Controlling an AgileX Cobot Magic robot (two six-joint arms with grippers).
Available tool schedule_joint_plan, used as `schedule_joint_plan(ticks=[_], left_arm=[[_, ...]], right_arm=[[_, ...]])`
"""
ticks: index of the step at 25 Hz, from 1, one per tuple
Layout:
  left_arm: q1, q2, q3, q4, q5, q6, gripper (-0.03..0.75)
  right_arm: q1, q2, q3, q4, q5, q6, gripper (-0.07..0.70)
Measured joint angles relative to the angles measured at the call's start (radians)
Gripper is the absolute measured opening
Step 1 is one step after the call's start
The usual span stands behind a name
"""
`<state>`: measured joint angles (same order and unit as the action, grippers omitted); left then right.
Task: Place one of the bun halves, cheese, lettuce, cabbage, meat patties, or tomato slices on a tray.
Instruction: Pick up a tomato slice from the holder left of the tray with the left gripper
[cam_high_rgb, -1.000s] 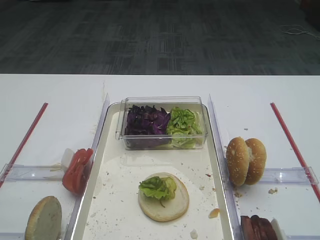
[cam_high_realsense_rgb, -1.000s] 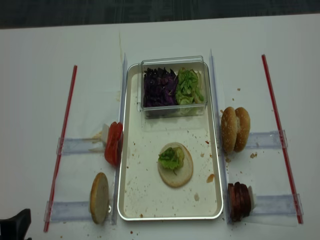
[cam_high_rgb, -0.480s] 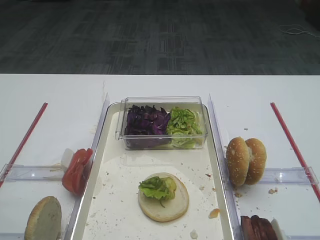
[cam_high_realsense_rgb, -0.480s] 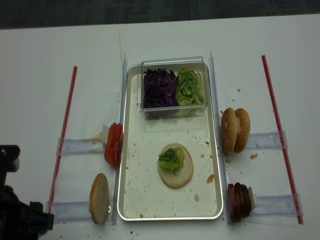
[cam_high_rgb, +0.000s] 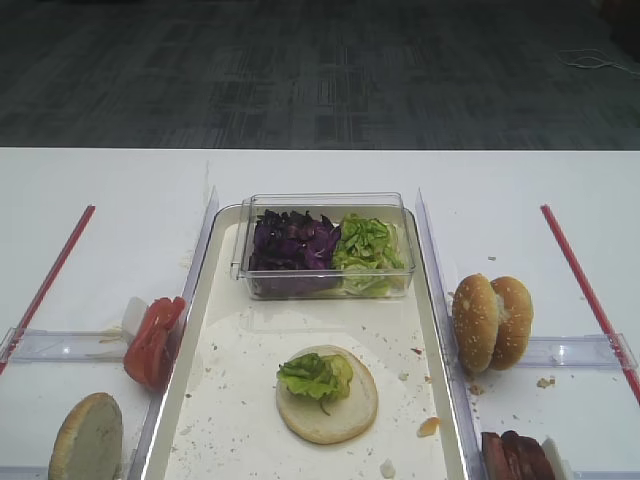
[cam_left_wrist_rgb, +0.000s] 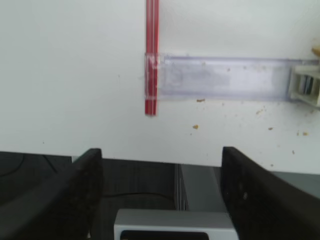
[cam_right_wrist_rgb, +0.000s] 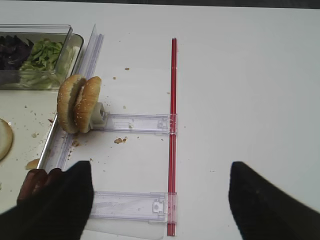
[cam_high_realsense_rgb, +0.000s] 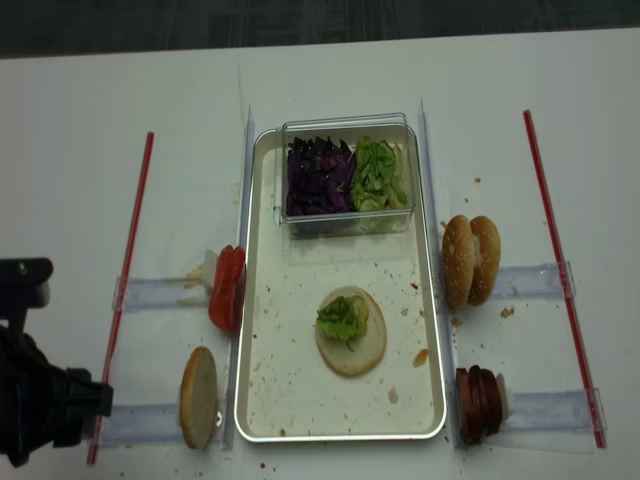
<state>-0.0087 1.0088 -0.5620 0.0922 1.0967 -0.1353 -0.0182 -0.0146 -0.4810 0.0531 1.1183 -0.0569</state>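
The left gripper (cam_left_wrist_rgb: 160, 200) shows its 2 fingers (cam_left_wrist_rgb: 75, 195) wide apart, holding nothing, at the bottom of the left wrist view over the table edge. The right gripper (cam_right_wrist_rgb: 160, 200) also has its fingers (cam_right_wrist_rgb: 260, 200) apart and empty, low in its view. On the tray (cam_high_realsense_rgb: 262, 395), center frame, 1 flat bun half (cam_high_realsense_rgb: 352, 345) carries lettuce (cam_high_realsense_rgb: 340, 318). Tomato slices (cam_high_realsense_rgb: 227, 288) stand left of the tray; patties (cam_high_realsense_rgb: 480, 403) lie lower right.
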Motion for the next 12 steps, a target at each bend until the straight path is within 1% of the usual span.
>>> schedule_joint_plan(ticks=[5, 12], left_arm=[[0.0, 0.134, -0.1, 0.002, -0.031, -0.007, 0.491], [0.0, 0.332, -0.257, 0.003, -0.048, -0.008, 0.491]], right_arm=[[0.0, 0.0, 0.0, 0.0, 0.0, 0.0, 0.59], [0.0, 0.0, 0.0, 0.0, 0.0, 0.0, 0.59]])
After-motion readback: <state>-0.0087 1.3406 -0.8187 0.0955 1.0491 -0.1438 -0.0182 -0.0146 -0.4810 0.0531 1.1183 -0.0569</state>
